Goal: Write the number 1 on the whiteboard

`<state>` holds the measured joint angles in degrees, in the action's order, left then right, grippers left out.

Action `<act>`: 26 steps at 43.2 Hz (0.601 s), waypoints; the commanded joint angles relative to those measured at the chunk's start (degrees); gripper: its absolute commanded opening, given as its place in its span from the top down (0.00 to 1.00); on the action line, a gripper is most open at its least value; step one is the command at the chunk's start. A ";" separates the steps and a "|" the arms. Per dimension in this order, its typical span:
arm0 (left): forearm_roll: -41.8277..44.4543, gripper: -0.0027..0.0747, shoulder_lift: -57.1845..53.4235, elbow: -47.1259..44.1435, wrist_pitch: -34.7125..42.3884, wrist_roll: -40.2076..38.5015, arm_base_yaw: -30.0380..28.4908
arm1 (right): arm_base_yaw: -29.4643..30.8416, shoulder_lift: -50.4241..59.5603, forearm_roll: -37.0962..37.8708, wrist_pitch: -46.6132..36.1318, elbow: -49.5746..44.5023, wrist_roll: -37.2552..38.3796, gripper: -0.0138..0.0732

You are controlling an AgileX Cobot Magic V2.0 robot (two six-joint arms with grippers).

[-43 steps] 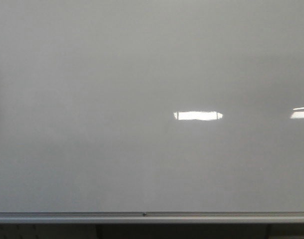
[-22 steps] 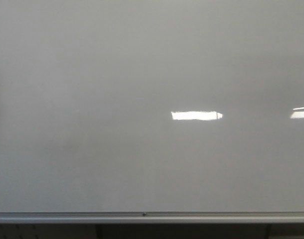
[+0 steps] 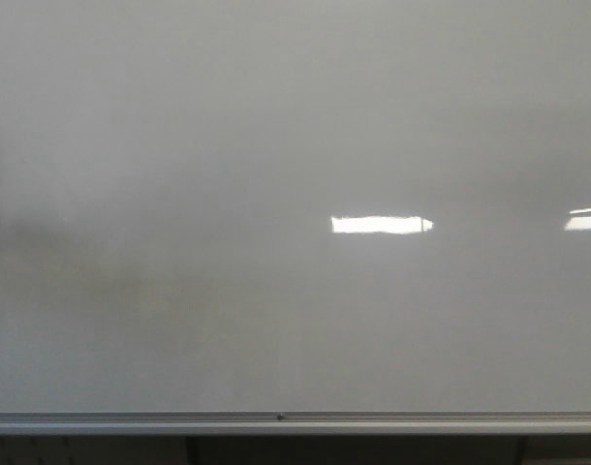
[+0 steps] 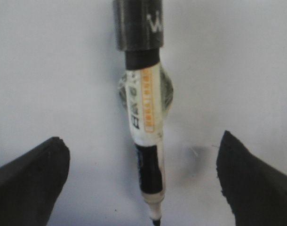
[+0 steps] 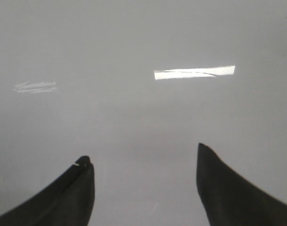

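Observation:
The whiteboard (image 3: 276, 126) fills the front view as a glossy pale grey surface, with a silver edge strip (image 3: 276, 422) along its bottom. The number 1 is out of view in every frame. In the left wrist view a white and black marker (image 4: 146, 117) rests against the board (image 4: 49, 70), its dark nib (image 4: 155, 220) bare and a round clear piece behind its barrel. My left gripper (image 4: 142, 136) is open, one finger far out on each side of the marker and neither touching it. My right gripper (image 5: 142, 151) is open over bare board (image 5: 134, 37). Neither gripper shows in the front view.
Bright rectangular light reflections (image 3: 381, 225) (image 3: 586, 220) (image 5: 194, 72) lie on the board. Faint pale scuff marks (image 5: 35, 86) show in the right wrist view. A dark gap (image 3: 354, 450) runs below the edge strip.
A faint dark shadow has spread across the left part of the board in the front view. The central light reflection has stretched slightly to the left.

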<state>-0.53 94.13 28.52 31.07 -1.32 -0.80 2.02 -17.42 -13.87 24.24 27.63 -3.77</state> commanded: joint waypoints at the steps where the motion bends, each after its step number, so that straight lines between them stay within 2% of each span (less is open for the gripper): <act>1: 0.53 0.17 0.42 2.70 4.80 -0.40 -0.09 | -0.17 -0.85 -0.57 -4.14 1.59 -0.11 0.27; 14: 0.53 0.19 3.18 3.97 5.87 -0.40 -0.09 | -0.17 -0.85 -0.57 -4.14 1.59 -0.11 0.27; 21: 0.53 0.34 3.18 3.97 6.01 -0.40 -0.09 | -0.17 -0.85 -0.57 -4.14 1.59 -0.11 0.27; 26: 0.53 0.52 3.18 3.97 6.01 -0.40 -0.09 | -0.17 -0.85 -0.57 -4.14 1.59 -0.11 0.27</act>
<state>1.06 98.65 30.81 32.55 -1.32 -0.80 2.02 -17.42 -13.87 24.28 27.63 -3.77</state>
